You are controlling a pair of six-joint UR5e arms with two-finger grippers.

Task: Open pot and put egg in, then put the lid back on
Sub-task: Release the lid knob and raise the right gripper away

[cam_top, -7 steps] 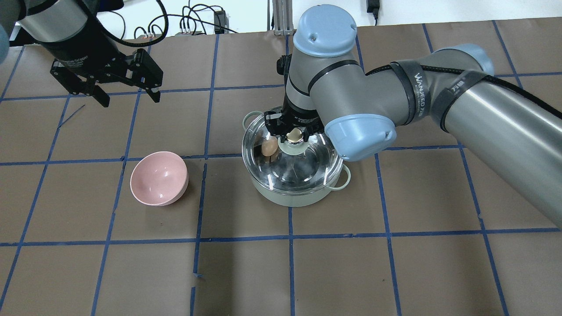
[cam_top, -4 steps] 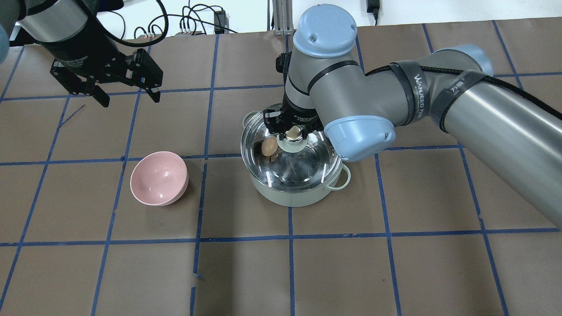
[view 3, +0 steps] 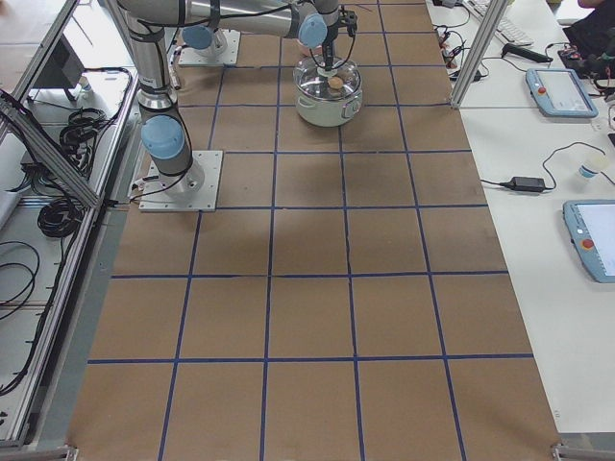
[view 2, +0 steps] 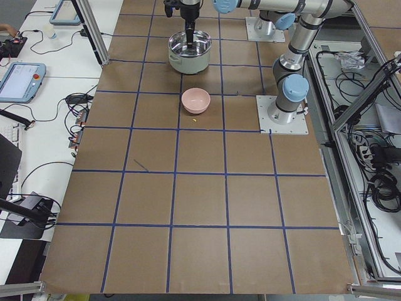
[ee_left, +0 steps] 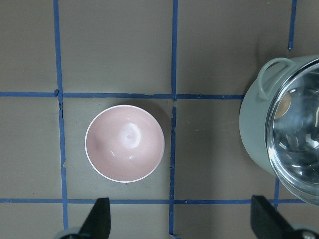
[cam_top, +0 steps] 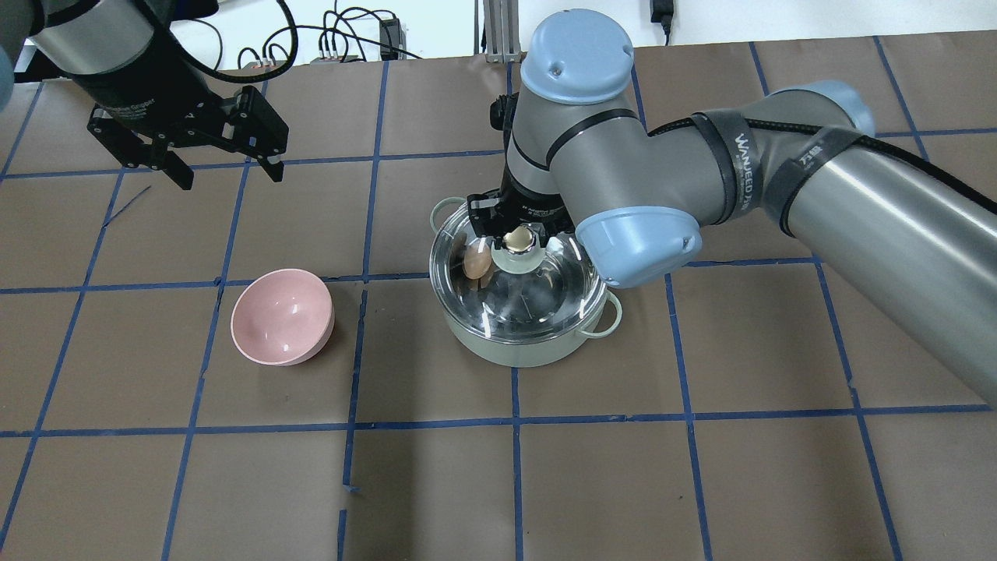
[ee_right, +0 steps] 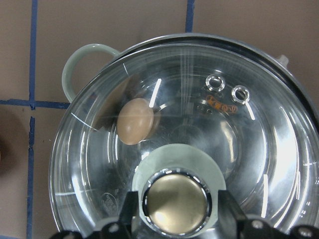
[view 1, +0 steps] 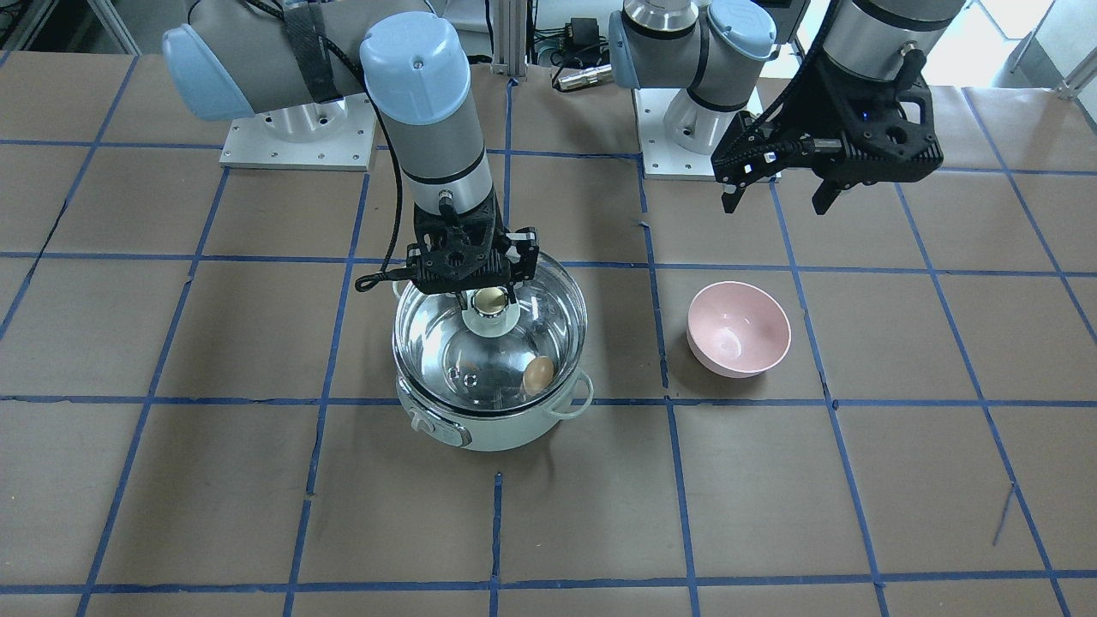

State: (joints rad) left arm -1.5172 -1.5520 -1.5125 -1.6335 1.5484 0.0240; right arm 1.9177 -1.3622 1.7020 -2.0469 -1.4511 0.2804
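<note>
The mint-green pot [cam_top: 514,354] stands mid-table, also in the front view [view 1: 497,433]. The tan egg [cam_top: 477,262] lies inside on the steel bottom, seen through the glass [ee_right: 135,121] [view 1: 538,374]. The clear lid [cam_top: 537,304] covers the pot's mouth; I cannot tell if it rests fully on the rim. My right gripper [cam_top: 514,238] [ee_right: 178,219] is opening around the lid's gold-capped knob [ee_right: 177,201]. My left gripper [cam_top: 231,178] [view 1: 774,206] hangs open and empty, high above the table to the pot's left.
A pink bowl [cam_top: 282,315] sits empty left of the pot, below the left wrist camera [ee_left: 124,143]. The right arm's wrist [cam_top: 639,241] hangs over the pot's right side. Blue tape lines grid the brown table.
The right gripper with the lid shifted slightly over the pot, a little back and left. The egg, the bowl and the left arm have not moved.
</note>
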